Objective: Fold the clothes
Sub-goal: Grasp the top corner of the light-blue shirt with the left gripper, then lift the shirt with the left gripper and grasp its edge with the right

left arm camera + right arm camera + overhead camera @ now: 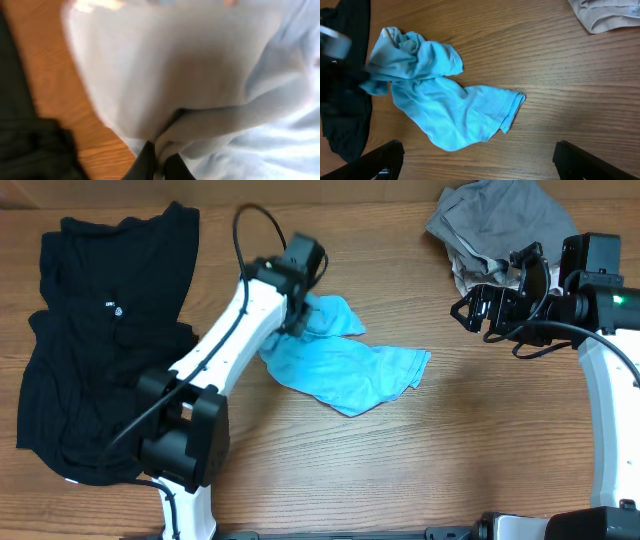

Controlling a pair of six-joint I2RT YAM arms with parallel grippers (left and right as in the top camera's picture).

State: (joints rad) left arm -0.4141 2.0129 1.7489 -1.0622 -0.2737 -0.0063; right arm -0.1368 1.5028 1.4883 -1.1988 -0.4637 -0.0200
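A light blue garment (345, 365) lies crumpled in the middle of the wooden table; it also shows in the right wrist view (435, 95). My left gripper (297, 320) is shut on a fold of the blue garment (210, 125) at its upper left end, the fingertips (160, 162) pinching the cloth. My right gripper (478, 312) is open and empty, to the right of the blue garment above bare table, its fingers wide apart (477, 160).
A pile of black clothes (100, 340) covers the left side of the table, seen also in the left wrist view (30, 145). A grey garment (500, 225) lies bunched at the back right, with its edge in the right wrist view (605, 15).
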